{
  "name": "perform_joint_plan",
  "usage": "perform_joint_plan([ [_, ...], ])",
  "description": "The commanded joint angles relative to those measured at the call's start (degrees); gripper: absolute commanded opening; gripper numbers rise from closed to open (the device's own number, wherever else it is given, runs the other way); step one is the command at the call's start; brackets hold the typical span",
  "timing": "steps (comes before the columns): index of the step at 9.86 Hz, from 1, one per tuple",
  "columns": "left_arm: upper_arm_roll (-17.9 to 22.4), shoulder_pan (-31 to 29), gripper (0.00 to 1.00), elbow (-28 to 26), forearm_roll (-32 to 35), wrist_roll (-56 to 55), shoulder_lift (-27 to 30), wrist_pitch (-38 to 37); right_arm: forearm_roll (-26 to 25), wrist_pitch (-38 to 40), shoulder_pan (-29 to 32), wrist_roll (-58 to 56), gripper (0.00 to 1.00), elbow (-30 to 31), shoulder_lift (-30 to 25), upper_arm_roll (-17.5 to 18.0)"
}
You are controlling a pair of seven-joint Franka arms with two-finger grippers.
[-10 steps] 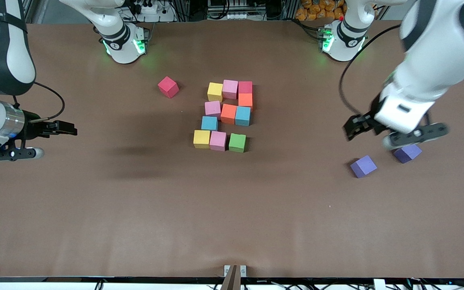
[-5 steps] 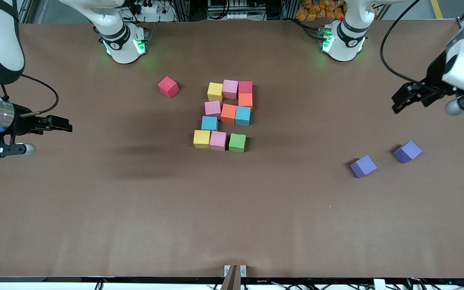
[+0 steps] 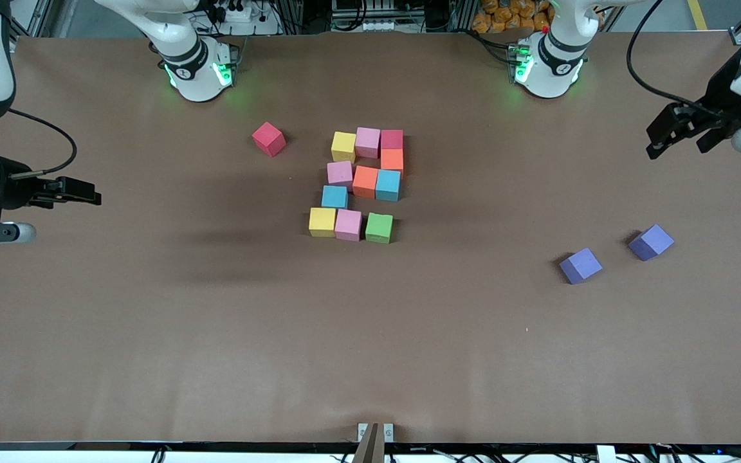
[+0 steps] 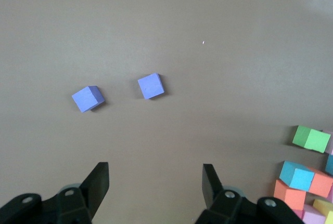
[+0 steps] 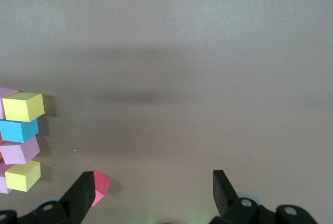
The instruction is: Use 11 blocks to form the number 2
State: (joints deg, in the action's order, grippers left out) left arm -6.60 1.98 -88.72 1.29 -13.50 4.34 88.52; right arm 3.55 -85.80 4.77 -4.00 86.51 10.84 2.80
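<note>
Multicoloured number 2 point(image 3: 361, 184) — between grippers, well apart

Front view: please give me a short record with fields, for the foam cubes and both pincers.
digit: multicoloured foam cubes set edge to edge mid-table, eleven counted
loose cube: red foam cube beside the digit, toward the right arm's end
spare cubes: two purple foam cubes toward the left arm's end
left pincer: open, empty, over bare table
right pincer: open, empty, over bare table

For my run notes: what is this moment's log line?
number 2: formed | left hand: open, empty | right hand: open, empty
</note>
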Motion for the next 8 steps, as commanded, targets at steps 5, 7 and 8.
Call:
perform_joint_plan([
  [5,-0.8,-0.7,0.81,-1.8,-1.2,5.0,3.6,-1.7,0.4,1.1,2.0,0.6,1.00,-3.9,0.7,0.4],
  [7,-0.8,-0.7,0.81,-1.8,-1.5,4.9,3.2,-1.7,0.8,1.2,2.3,0.6,1.00,-3.9,0.8,0.4],
  [8,-0.8,-0.7,0.81,-2.0,-1.4,4.9,3.3,-1.7,0.8,1.2,2.5,0.4,1.00,-3.9,0.7,0.4],
])
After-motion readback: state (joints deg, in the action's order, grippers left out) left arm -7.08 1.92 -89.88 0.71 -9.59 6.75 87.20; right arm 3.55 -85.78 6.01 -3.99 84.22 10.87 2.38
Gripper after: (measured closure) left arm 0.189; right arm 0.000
